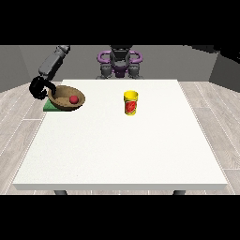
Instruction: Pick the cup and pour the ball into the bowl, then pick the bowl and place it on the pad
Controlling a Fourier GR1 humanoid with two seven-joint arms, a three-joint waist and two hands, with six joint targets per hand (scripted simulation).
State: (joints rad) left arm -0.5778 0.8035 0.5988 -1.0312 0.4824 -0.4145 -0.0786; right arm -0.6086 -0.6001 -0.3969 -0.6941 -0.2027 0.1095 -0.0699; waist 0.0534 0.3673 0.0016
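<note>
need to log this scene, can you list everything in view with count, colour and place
table: one, white, fills the middle of the view
bowl: one, brown, near the table's left edge, held tilted over the pad
ball: one, red, inside the bowl
pad: one, green, under the bowl, only its left corner showing
cup: one, yellow with a red mark, upright, right of the bowl near the table's middle
floor: pale wood planks around the table
robot body: one, grey and purple, behind the far edge
hand at the view's left: one, black, curled at the bowl's left rim
</note>
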